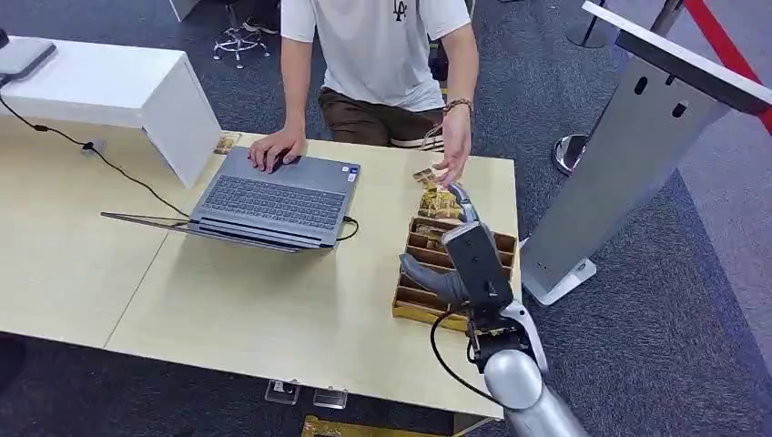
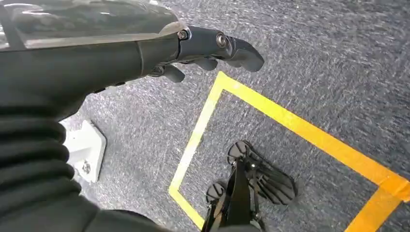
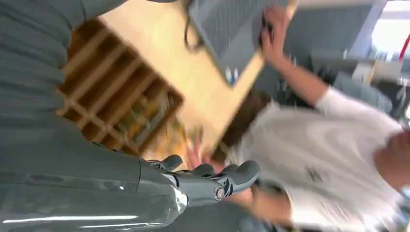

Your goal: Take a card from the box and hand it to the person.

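Note:
A wooden slotted box [image 1: 411, 308] stands near the table's right edge, with cards in its far slots [image 3: 140, 116]. A loose pile of cards [image 1: 440, 202] lies just beyond it. My right hand [image 1: 458, 262] hovers over the box with its fingers [image 3: 227, 181] stretched out and nothing in them. The person's hand [image 1: 453, 146] reaches down to a card [image 1: 424, 177] just past the pile; this hand [image 3: 196, 154] is blurred in the right wrist view. My left hand [image 2: 203, 48] hangs over the carpet floor and holds nothing.
An open laptop [image 1: 273, 202] lies mid-table under the person's other hand [image 1: 276, 148]. A white stand [image 1: 137, 91] sits at the back left with a cable. A grey kiosk [image 1: 637, 146] stands right of the table. Yellow tape [image 2: 290, 123] marks the floor.

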`<control>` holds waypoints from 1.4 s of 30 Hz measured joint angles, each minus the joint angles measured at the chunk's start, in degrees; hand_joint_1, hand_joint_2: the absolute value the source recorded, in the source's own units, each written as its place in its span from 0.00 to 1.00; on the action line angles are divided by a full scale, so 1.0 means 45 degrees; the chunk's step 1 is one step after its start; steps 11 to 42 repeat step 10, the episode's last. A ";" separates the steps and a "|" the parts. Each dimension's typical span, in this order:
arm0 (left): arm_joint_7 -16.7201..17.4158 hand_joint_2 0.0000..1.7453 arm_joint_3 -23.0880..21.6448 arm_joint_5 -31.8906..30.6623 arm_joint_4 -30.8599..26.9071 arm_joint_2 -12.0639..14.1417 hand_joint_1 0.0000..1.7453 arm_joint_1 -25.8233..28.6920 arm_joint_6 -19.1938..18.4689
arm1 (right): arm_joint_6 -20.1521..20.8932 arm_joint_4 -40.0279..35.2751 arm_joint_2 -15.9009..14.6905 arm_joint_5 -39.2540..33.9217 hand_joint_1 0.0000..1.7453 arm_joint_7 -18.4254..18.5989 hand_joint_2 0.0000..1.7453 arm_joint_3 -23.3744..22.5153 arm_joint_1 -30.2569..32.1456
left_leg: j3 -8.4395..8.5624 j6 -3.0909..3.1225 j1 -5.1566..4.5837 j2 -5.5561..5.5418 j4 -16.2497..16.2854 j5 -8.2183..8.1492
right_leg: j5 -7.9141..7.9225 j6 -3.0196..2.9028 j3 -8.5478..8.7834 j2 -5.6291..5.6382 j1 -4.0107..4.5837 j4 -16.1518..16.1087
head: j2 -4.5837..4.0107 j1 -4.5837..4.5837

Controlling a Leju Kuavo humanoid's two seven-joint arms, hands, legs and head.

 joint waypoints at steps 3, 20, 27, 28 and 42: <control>0.0107 0.00 0.0005 0.0024 0.0000 0.0024 0.00 0.0007 0.0077 | 0.0906 0.0034 -0.0276 -0.2291 0.00 -0.0165 1.00 -0.0301 0.0365 | -0.0004 0.0001 0.0000 0.0000 0.0000 -0.0001 | 0.0000 0.0000 -0.0001 0.0000 0.0000 -0.0001 | 0.0000 0.0005; 0.0014 0.00 0.0010 0.0077 0.0000 0.0039 0.00 0.0010 0.0044 | 0.1082 -0.0354 -0.0927 -0.3381 0.00 -0.0189 1.00 -0.1009 0.1134 | -0.0001 0.0001 -0.0001 0.0002 0.0000 -0.0001 | 0.0000 0.0000 0.0000 0.0001 -0.0001 -0.0004 | 0.0000 0.0010; 0.0014 0.00 0.0010 0.0077 0.0000 0.0039 0.00 0.0010 0.0044 | 0.1082 -0.0354 -0.0927 -0.3381 0.00 -0.0189 1.00 -0.1009 0.1134 | -0.0001 0.0001 -0.0001 0.0002 0.0000 -0.0001 | 0.0000 0.0000 0.0000 0.0001 -0.0001 -0.0004 | 0.0000 0.0010; 0.0014 0.00 0.0010 0.0077 0.0000 0.0039 0.00 0.0010 0.0044 | 0.1082 -0.0354 -0.0927 -0.3381 0.00 -0.0189 1.00 -0.1009 0.1134 | -0.0001 0.0001 -0.0001 0.0002 0.0000 -0.0001 | 0.0000 0.0000 0.0000 0.0001 -0.0001 -0.0004 | 0.0000 0.0010; 0.0014 0.00 0.0010 0.0077 0.0000 0.0039 0.00 0.0010 0.0044 | 0.1082 -0.0354 -0.0927 -0.3381 0.00 -0.0189 1.00 -0.1009 0.1134 | -0.0001 0.0001 -0.0001 0.0002 0.0000 -0.0001 | 0.0000 0.0000 0.0000 0.0001 -0.0001 -0.0004 | 0.0000 0.0010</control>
